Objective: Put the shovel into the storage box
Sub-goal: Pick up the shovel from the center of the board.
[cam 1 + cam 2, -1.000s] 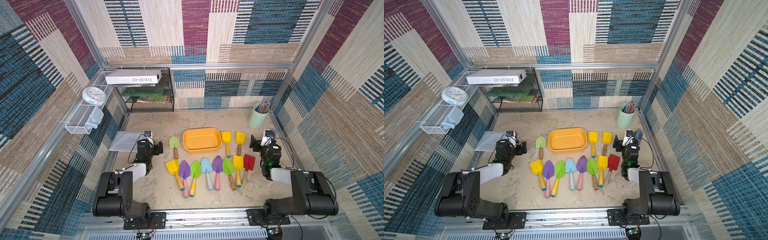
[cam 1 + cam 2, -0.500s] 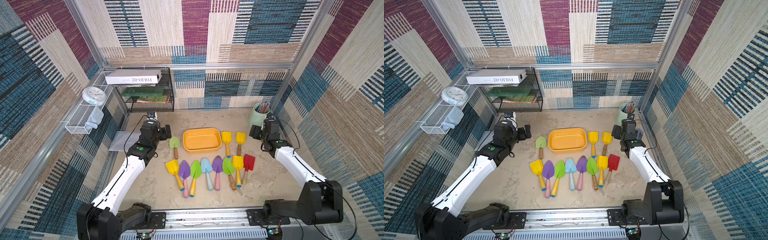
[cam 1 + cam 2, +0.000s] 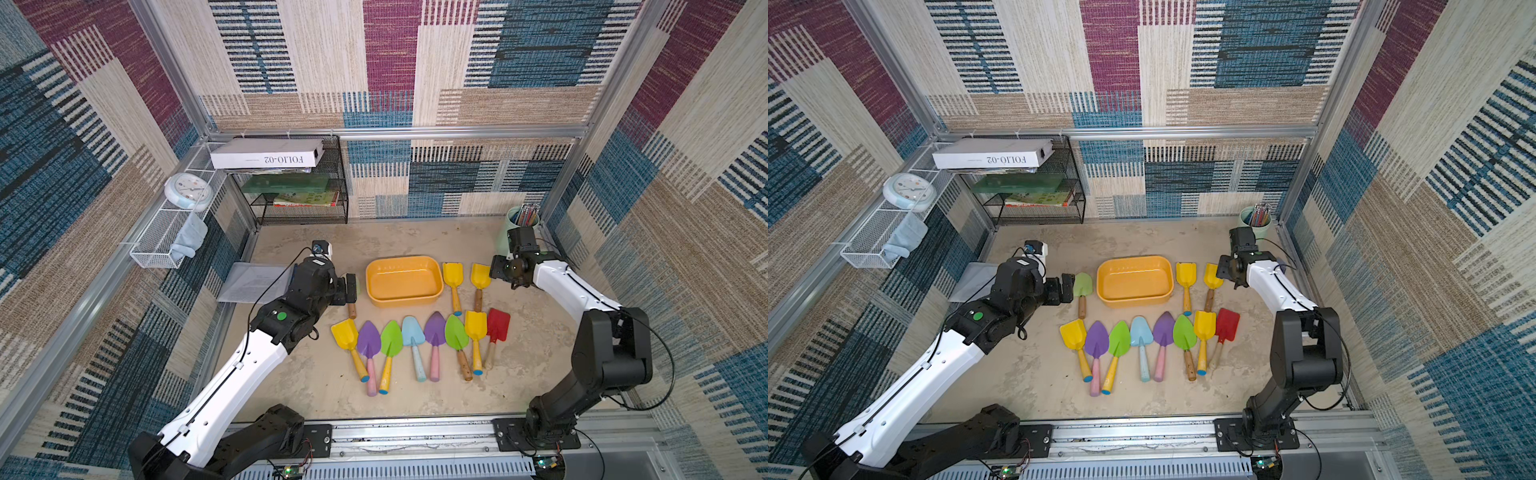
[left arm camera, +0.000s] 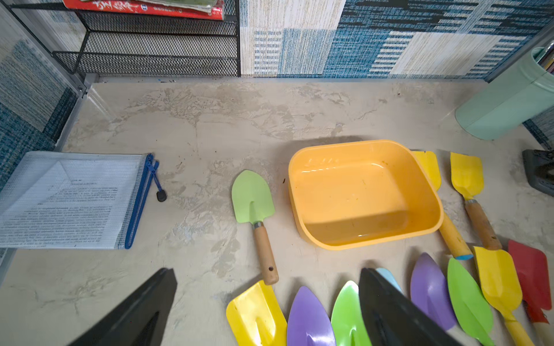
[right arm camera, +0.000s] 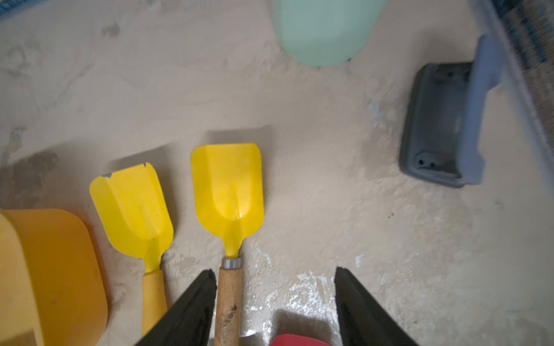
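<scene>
The storage box (image 3: 403, 282) (image 3: 1134, 281), a shallow yellow-orange tub, sits empty mid-table. A green shovel (image 3: 1082, 291) (image 4: 254, 215) with a wooden handle lies just left of it. Two yellow shovels (image 3: 452, 278) (image 3: 480, 278) lie to its right. Several more coloured shovels (image 3: 434, 340) form a row in front. My left gripper (image 3: 1061, 289) (image 4: 266, 269) hangs open over the green shovel's handle end, holding nothing. My right gripper (image 3: 498, 270) (image 5: 274, 269) is open over the wood-handled yellow shovel (image 5: 227, 191). That handle lies just inside one finger (image 5: 195, 302).
A mint-green pencil cup (image 3: 521, 224) stands in the back right corner, close behind my right wrist. A grey block (image 5: 440, 125) lies by the right wall. A mesh document pouch (image 4: 72, 200) lies at the left, and a black wire shelf (image 3: 299, 199) fills the back left.
Both grippers have moved inward from the sides of the table. The left gripper came over the green shovel, the right over the yellow ones. The right jaws have narrowed somewhat.
</scene>
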`<state>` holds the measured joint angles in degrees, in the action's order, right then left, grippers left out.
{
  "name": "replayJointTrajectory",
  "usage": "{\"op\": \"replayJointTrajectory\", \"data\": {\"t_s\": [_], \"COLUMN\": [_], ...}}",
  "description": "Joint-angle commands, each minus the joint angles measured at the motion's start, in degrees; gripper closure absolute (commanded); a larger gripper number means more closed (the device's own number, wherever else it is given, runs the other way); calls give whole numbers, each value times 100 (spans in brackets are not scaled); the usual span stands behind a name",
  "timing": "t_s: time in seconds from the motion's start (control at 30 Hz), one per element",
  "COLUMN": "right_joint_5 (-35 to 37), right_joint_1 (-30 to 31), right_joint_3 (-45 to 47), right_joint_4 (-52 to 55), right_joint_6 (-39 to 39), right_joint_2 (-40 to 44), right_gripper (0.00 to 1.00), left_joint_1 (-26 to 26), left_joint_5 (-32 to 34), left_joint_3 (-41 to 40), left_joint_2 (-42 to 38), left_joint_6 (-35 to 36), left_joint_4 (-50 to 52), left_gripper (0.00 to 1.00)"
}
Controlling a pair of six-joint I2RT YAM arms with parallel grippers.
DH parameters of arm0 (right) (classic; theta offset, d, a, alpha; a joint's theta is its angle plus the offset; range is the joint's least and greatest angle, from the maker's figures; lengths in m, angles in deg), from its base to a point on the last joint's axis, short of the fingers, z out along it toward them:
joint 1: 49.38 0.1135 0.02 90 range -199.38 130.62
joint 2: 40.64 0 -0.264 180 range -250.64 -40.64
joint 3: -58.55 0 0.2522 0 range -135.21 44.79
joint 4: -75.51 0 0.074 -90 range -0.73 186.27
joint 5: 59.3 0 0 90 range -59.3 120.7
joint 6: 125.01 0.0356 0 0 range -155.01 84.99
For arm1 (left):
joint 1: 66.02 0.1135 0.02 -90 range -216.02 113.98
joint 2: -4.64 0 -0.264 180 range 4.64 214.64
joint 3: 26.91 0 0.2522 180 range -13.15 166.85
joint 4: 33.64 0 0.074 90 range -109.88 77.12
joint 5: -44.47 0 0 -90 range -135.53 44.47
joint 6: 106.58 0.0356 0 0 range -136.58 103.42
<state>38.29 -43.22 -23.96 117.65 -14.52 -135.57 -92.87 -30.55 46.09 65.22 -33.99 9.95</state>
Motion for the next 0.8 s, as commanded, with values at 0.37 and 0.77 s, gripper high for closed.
{"op": "replayJointTrajectory", "data": {"t_s": [0.37, 0.77], "right_joint_5": [96, 174], "right_joint_1": [691, 896], "right_joint_3": [145, 355], "right_joint_4": [127, 8], "right_joint_6": [609, 772], "right_joint_2": [-571, -869], "right_gripper": [31, 43], "left_joint_1": [-280, -606], "left_joint_5": [206, 405], "left_joint_3": [144, 309], "left_joint_2": [408, 766], "left_joint_6": [-210, -170], "left_joint_4": [220, 293], "left_gripper": [1, 1]}}
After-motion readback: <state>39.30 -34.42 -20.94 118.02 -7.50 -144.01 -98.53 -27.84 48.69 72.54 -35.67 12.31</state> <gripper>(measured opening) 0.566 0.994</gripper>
